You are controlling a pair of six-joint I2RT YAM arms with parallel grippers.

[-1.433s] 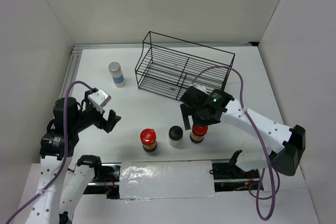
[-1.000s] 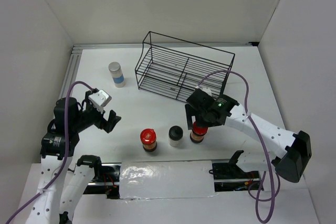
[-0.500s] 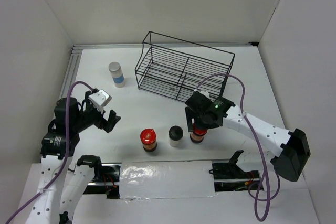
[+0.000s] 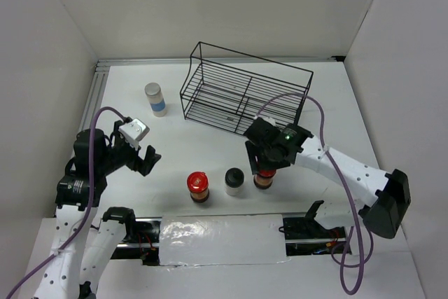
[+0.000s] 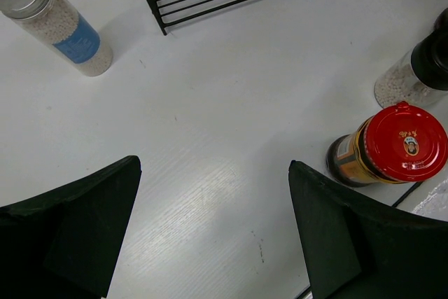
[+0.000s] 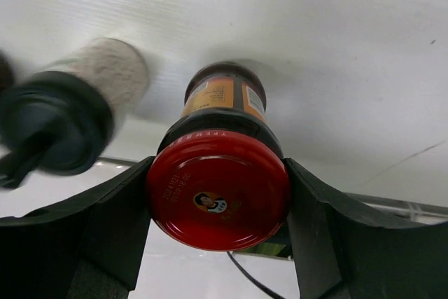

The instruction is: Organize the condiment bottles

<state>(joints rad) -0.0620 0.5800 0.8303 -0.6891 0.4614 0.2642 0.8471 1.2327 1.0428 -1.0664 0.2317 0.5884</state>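
The white counter (image 4: 210, 134) carries one black wire basket (image 4: 231, 90). It sits askew toward the far side, and a wire divider crosses its middle. Two white arms reach in from the near edge, the left arm (image 4: 75, 185) and the right arm (image 4: 350, 169).

The left fingers (image 5: 210, 236) are spread wide and hold nothing. They hang over bare counter near the left side, well apart from every jar.

The right fingers (image 6: 218, 201) come down over the right red-lidded jar (image 4: 264, 180). They have closed in on its lid from both sides, and each inner face meets the rim with no gap showing. The jar is just being lifted off the counter.

There are four jars, all upright:
- **Near row:** three jars are in a line by the near edge. From left to right they are the left red-lidded jar (image 4: 199, 185), the black-capped jar (image 4: 233, 181) with pale contents, and the right red-lidded jar. The black-capped jar is just beside the right red-lidded jar but not touching it.
- **Red-lidded pair:** both have dark contents and an orange label.
- **Apart from the row:** the grey-lidded jar (image 4: 155, 99) has white grains and a blue label. It stands alone at the far left, beside the basket's left end.
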